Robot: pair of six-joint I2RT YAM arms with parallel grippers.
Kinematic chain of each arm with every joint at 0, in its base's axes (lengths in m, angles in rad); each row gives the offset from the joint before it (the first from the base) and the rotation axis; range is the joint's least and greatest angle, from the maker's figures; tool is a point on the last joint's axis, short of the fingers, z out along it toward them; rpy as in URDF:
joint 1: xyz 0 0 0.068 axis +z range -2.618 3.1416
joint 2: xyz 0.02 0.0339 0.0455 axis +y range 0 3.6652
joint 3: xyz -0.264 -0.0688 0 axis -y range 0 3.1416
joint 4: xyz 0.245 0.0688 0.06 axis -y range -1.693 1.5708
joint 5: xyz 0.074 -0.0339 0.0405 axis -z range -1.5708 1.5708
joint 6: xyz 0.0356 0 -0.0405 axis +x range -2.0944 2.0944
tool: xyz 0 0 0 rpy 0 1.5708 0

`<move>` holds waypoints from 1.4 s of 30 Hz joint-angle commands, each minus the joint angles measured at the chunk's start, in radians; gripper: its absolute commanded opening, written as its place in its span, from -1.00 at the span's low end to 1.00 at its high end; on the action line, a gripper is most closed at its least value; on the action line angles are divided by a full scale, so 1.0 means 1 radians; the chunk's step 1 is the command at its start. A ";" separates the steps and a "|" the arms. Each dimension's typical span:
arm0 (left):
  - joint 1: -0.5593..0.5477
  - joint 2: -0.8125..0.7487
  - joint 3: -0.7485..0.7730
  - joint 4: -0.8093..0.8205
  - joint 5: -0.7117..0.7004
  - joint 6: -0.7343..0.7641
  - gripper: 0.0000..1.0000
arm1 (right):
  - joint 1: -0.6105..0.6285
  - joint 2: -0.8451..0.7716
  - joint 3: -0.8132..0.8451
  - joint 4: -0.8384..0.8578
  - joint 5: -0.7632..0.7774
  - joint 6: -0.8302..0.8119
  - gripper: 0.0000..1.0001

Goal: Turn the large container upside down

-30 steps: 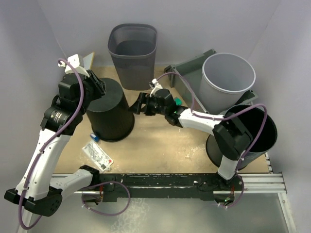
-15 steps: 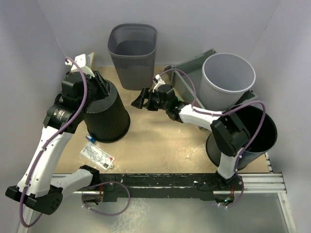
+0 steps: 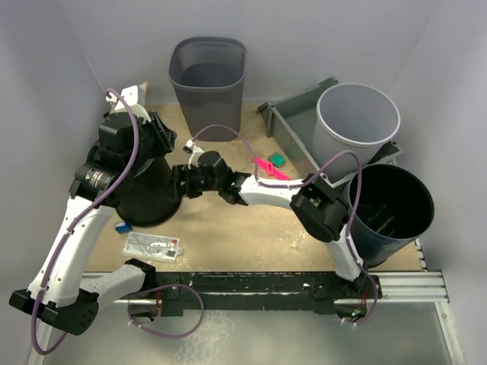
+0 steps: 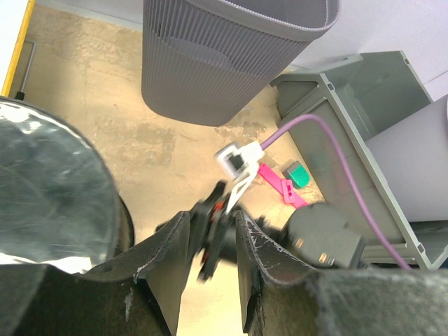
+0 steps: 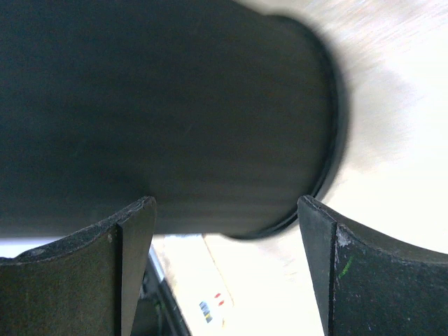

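The large black container stands mouth down on the table at the left. Its shiny base shows in the left wrist view. My left gripper hovers at the base's right edge with its jaws apart and nothing between them. My right gripper is open wide and empty, right up against the container's right side wall. That dark wall fills the right wrist view above the open gripper.
A grey ribbed bin stands at the back. A light grey bucket sits in a grey tray, and another black bin is at the right. A pink piece, a green piece and a printed packet lie on the table.
My right gripper has swept left from mid-table to the container's side. The container has shifted left. The pink and green pieces have come into view.
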 commanded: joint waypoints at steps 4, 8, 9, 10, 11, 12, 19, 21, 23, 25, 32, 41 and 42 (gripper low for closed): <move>-0.003 -0.019 -0.003 0.029 0.022 0.025 -0.39 | -0.037 -0.089 -0.063 0.036 -0.049 -0.025 0.71; -0.003 -0.007 -0.015 0.033 0.044 0.020 -0.39 | -0.129 -0.140 -0.186 0.113 -0.004 0.035 0.70; -0.003 -0.006 -0.016 0.036 0.048 0.019 -0.39 | -0.143 -0.146 -0.201 0.124 0.008 0.059 0.70; -0.003 -0.006 -0.016 0.038 0.049 0.019 -0.39 | -0.171 -0.148 -0.214 0.134 0.018 0.079 0.70; -0.004 -0.007 -0.015 0.038 0.048 0.020 -0.39 | -0.186 -0.143 -0.212 0.136 0.025 0.095 0.70; -0.004 -0.009 -0.013 0.039 0.046 0.020 -0.39 | -0.195 -0.136 -0.202 0.134 0.036 0.106 0.69; -0.003 -0.029 -0.013 0.013 0.037 0.017 -0.39 | -0.137 0.015 0.022 0.123 0.102 0.158 0.64; -0.003 -0.047 -0.017 0.003 0.028 0.017 -0.39 | -0.090 0.074 0.102 0.133 0.081 0.186 0.64; -0.003 -0.058 -0.018 -0.001 0.026 0.017 -0.39 | -0.039 0.130 0.181 0.143 0.037 0.198 0.64; -0.003 -0.059 -0.016 -0.003 0.030 0.017 -0.39 | 0.008 0.169 0.228 0.184 -0.026 0.210 0.64; -0.003 -0.058 -0.032 -0.002 0.055 0.021 -0.39 | 0.038 0.155 0.178 0.231 -0.123 0.183 0.66; -0.003 -0.035 -0.040 0.029 0.080 0.023 -0.39 | -0.065 -0.046 -0.139 0.231 -0.114 0.114 0.66; -0.003 -0.032 -0.038 0.035 0.083 0.022 -0.39 | -0.077 -0.083 -0.188 0.219 -0.109 0.087 0.66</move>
